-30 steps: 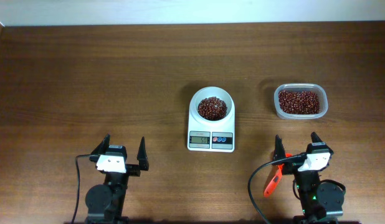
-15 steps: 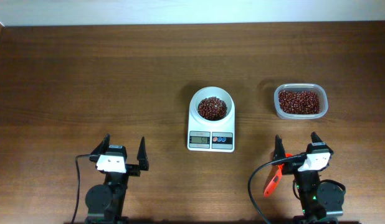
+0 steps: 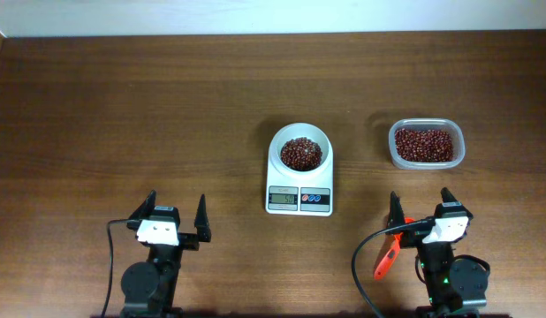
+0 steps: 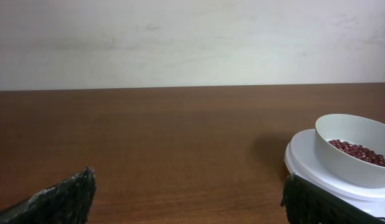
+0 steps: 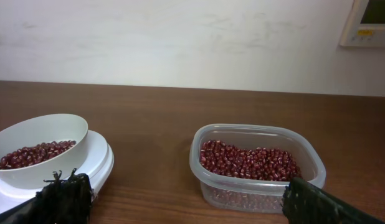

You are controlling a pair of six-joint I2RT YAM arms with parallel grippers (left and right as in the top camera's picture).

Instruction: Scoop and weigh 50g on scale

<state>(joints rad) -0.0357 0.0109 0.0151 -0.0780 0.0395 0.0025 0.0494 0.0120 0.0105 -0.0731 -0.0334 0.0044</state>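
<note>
Both spread, empty: left tool (image 3: pixel 177 205), right tool (image 3: pixel 420 200); scale (image 3: pixel 299 183) with round white bowl (image 3: pixel 275 150).

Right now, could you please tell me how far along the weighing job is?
Looks done: red beans sit in the bowl on the scale, and the orange scoop lies on the table. In hand: nothing; the left claw and right claw stand open and empty. Left: confirming the weight, as the display is too small to read.

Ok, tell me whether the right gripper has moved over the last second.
No. Seen from overhead, the right gripper sits at the same spot just below the bean tub, open and empty, at the same offset from the scale.
</note>
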